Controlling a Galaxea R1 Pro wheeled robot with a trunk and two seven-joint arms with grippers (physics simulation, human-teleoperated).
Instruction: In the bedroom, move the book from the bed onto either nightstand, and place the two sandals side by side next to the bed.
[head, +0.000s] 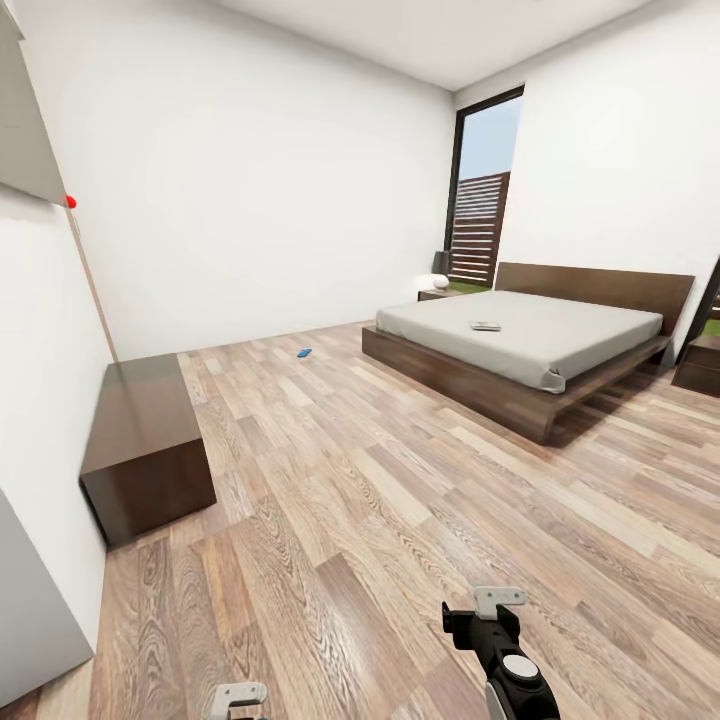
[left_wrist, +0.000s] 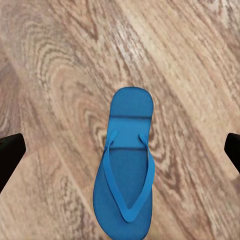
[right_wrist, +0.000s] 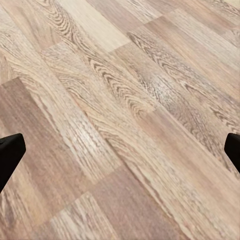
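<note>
Flat on the wood floor (left_wrist: 55, 75) between wide-apart left gripper (left_wrist: 120, 150) fingers: one blue sandal (left_wrist: 126, 165), no brand legible. Far off by the white wall, second sandal (head: 303, 352). On the grey mattress of the bed (head: 520, 350), book (head: 486, 326), lettering unreadable. Flanking it, nightstand (head: 700, 365). Right gripper (right_wrist: 120, 150) open over bare planks.

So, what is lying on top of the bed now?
On the bed, one small flat thing lies on the grey mattress: the book, near the middle. Its cover is too small to read. Nothing else shows on the mattress; under the bed frame is hidden.
</note>
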